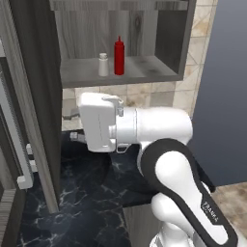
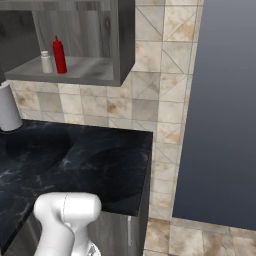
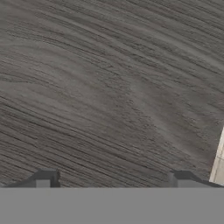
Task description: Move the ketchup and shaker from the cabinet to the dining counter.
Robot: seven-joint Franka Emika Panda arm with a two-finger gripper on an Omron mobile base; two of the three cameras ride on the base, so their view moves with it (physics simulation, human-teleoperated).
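The white arm's wrist hangs low over the black marble-veined tabletop (image 1: 91,202), its pincer (image 3: 113,180) spread wide and released, holding nothing; in the hand view the two dark fingertips (image 3: 43,178) stand far apart, close against a grey wood-grain surface. In the left base view the hand points left toward the open cabinet door (image 1: 34,111), which stands edge-on at the left with a slim pale bar handle (image 1: 17,144) beside it. Above and beyond the hand, the grey wood-grain cabinet (image 1: 171,43) is open, and on its lower shelf the ketchup (image 1: 119,56), a slim red squeeze bottle, stands upright. Just beside it, to its left, stands the shaker (image 1: 103,65), a stubby pale cylinder shorter than the bottle; whether the two touch cannot be told. The right base view shows the same pair on the shelf, the ketchup (image 2: 59,55) to the right of the shaker (image 2: 46,62), with a pale cylinder (image 2: 9,107) standing on the tabletop below the cabinet at the left edge. Behind everything runs a beige tiled wall (image 2: 165,75), with a flat blue-grey panel (image 2: 225,110) at right.
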